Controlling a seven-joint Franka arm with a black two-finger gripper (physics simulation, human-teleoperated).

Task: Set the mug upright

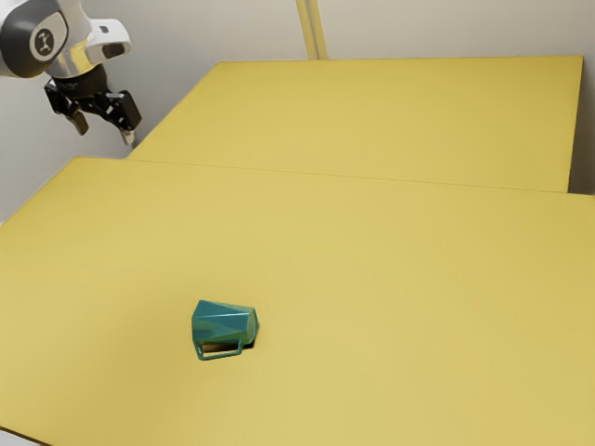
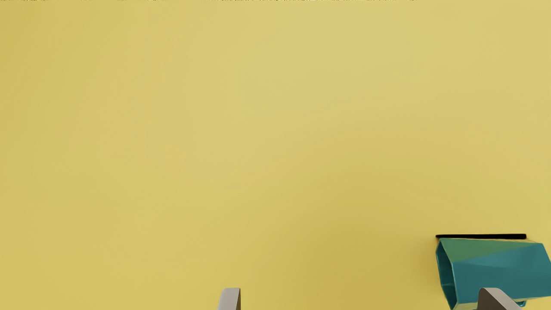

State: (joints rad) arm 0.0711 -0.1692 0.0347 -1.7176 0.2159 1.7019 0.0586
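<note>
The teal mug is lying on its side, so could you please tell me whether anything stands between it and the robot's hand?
Nothing visible stands in the way: the open hand hangs raised at the exterior view's upper left, and the teal mug lies on the yellow table.

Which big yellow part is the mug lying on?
The front yellow part, nearer the camera in the exterior view. The teal mug lies on it; the back yellow part is farther away.
</note>
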